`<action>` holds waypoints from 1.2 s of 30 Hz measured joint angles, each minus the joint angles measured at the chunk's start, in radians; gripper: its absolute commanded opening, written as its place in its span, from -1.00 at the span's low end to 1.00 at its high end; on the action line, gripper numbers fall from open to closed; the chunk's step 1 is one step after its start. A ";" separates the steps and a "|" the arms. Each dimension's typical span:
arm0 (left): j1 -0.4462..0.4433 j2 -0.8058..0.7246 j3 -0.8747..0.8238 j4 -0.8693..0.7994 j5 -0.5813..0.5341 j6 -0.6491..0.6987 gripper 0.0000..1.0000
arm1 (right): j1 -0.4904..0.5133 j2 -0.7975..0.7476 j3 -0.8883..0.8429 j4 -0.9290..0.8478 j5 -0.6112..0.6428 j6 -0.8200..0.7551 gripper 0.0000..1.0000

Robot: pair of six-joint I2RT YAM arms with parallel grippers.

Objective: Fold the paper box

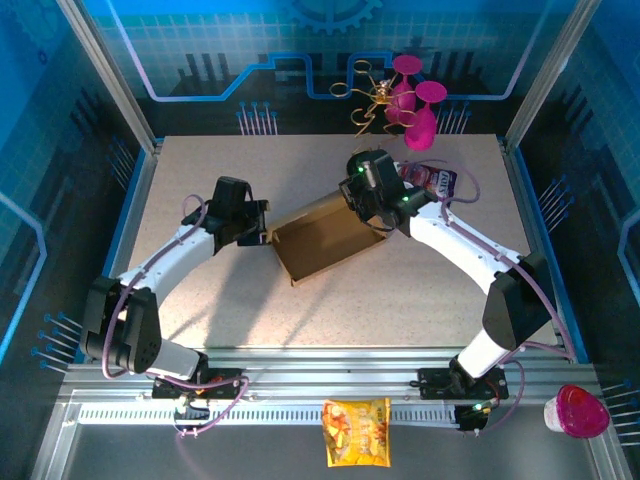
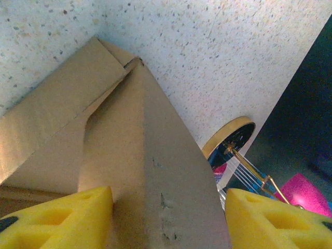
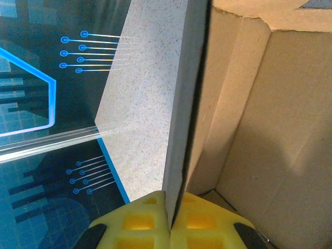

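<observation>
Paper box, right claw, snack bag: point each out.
paper box (image 1: 325, 247), top external view, inside floor.
right claw (image 3: 171, 207), right wrist view, between fingertips pinching box wall.
snack bag (image 1: 357, 432), top external view, middle of front.

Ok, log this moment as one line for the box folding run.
paper box: walls up, top open | right gripper: shut on its wall | left gripper: open, straddling one end

Your left wrist view crops the box (image 2: 145, 171) at the bottom; the box hides part of the disc (image 2: 231, 136).
</observation>
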 measured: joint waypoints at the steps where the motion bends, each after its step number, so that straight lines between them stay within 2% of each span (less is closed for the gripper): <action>1: 0.002 0.000 -0.002 0.004 0.011 -0.008 0.15 | 0.000 0.000 0.000 0.002 0.000 0.000 -1.00; 9: 0.007 -0.004 -0.022 0.003 0.058 -0.054 -0.08 | 0.000 0.002 -0.002 0.008 -0.009 0.000 -1.00; 21: 0.027 -0.005 -0.037 0.034 0.099 -0.086 -0.92 | 0.000 0.004 -0.002 0.013 -0.015 0.002 -1.00; 23: 0.034 -0.005 -0.038 0.035 0.108 -0.082 -1.00 | 0.000 0.004 -0.002 0.013 -0.016 -0.005 -0.86; 26: 0.042 -0.005 -0.040 0.037 0.121 -0.078 -1.00 | 0.000 0.004 -0.002 0.003 -0.021 -0.022 -0.38; 28: 0.057 -0.005 -0.040 0.036 0.144 -0.062 -1.00 | -0.002 0.004 -0.002 -0.029 -0.021 -0.058 -0.15; 31: 0.087 -0.005 -0.040 0.031 0.188 -0.008 -1.00 | -0.018 -0.005 0.006 -0.089 -0.011 -0.132 0.04; 36: 0.142 -0.005 -0.035 -0.013 0.247 0.107 -1.00 | -0.120 -0.093 0.010 -0.159 -0.004 -0.263 0.17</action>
